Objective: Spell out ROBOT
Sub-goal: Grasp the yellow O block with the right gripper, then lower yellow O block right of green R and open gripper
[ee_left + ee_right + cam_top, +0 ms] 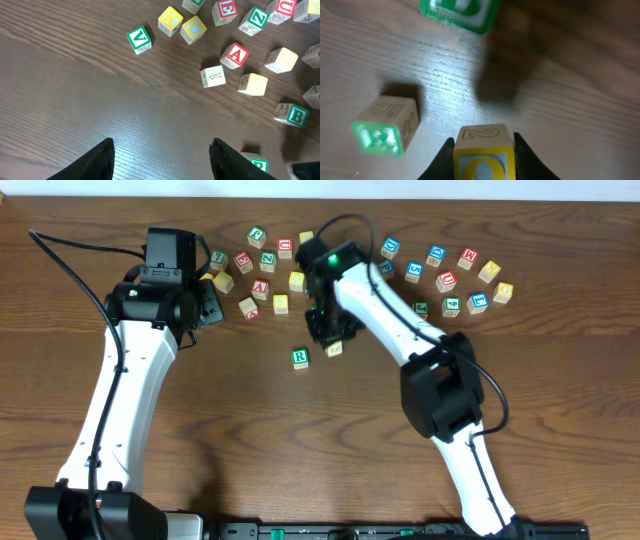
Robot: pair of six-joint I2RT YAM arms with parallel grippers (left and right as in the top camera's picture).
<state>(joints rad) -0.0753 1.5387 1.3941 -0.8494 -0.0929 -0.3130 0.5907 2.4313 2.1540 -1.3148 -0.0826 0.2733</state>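
My right gripper [328, 335] is shut on a yellow O block [335, 348] and holds it just right of a green R block [300, 358] at mid-table. In the right wrist view the O block [484, 152] sits between the fingers [484, 142], with a 2 on a side face. The R block [385, 130] lies to its left and another green block [457, 10] is at the top edge. My left gripper [210, 305] is open and empty over bare wood [162, 160]. The R block [257, 162] shows by its right finger.
Several letter blocks lie scattered along the back of the table, from a green V [138, 39] and yellow K [170, 20] to a red A [235, 54] and green B [292, 115]. More blocks sit at the back right [450, 280].
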